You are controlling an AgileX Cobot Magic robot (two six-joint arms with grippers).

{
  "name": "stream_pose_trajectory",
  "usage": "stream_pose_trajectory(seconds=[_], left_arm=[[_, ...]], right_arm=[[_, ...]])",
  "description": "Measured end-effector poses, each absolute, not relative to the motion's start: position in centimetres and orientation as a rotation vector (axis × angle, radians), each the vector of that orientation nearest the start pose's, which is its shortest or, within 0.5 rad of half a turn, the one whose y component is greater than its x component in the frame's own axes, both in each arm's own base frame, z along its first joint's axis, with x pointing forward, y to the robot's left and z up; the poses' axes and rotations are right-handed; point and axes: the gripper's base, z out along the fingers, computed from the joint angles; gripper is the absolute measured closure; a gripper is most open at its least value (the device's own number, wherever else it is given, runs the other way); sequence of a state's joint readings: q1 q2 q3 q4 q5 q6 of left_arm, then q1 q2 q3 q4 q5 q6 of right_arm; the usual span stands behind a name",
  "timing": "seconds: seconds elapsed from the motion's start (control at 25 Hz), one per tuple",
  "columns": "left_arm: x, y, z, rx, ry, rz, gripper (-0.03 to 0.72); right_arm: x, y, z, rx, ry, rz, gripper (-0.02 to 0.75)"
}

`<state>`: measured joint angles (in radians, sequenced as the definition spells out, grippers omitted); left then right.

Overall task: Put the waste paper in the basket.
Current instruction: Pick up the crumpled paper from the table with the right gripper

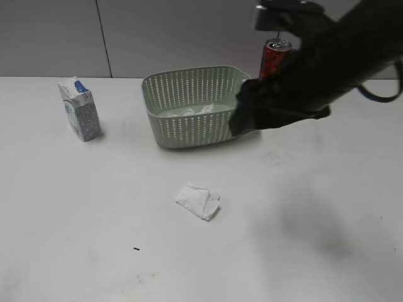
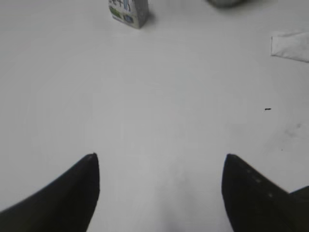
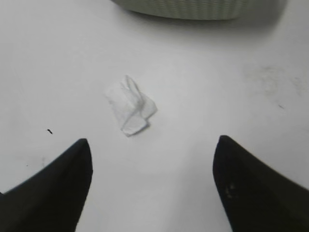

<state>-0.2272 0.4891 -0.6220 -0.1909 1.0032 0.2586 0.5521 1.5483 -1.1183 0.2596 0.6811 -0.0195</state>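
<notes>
White paper [image 3: 129,105] lies alone on the table [image 1: 75,220], ahead of and slightly left of centre between the spread, empty jaws of the right end effector [image 3: 152,159], the nearer one, while the basket [image 1: 189,113] sits beyond it.

The basket [image 1: 189,113] is pale green plastic, rounded-rectangular, its sides pierced with rows of small slots. It stands upright on the far middle of the white table, open side up, its right end hidden behind a dark arm. Inside it on the floor lie white crumpled paper wads [image 1: 204,109]; how many cannot be told. One more wad of waste paper [image 1: 199,201] lies on the table, well apart from the basket on its near side, a flattened, creased white lump.
</notes>
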Motion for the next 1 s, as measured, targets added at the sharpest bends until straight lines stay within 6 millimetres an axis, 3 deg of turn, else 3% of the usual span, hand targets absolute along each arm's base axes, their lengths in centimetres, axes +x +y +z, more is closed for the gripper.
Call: stream_pose_trajectory(seconds=[0.24,0.4,0.64,1.0], left_arm=[[3.0,-2.1,29.5,0.456,2.111,-0.226,0.109],[1.2,-1.6,29.5,0.419,2.007,-0.228,0.109],[-0.9,-0.9,29.0,0.364,1.929,-0.222,0.11],[-0.7,-0.4,28.1,0.321,1.992,-0.176,0.113]], right_arm=[[27.4,25.1,23.7,-0.794,2.583,0.42,0.149],[27.5,28.0,20.8,-0.959,2.578,0.321,0.149],[28.3,29.0,17.4,-1.037,2.611,0.232,0.149],[28.9,29.2,13.7,-1.094,2.649,0.155,0.149]])
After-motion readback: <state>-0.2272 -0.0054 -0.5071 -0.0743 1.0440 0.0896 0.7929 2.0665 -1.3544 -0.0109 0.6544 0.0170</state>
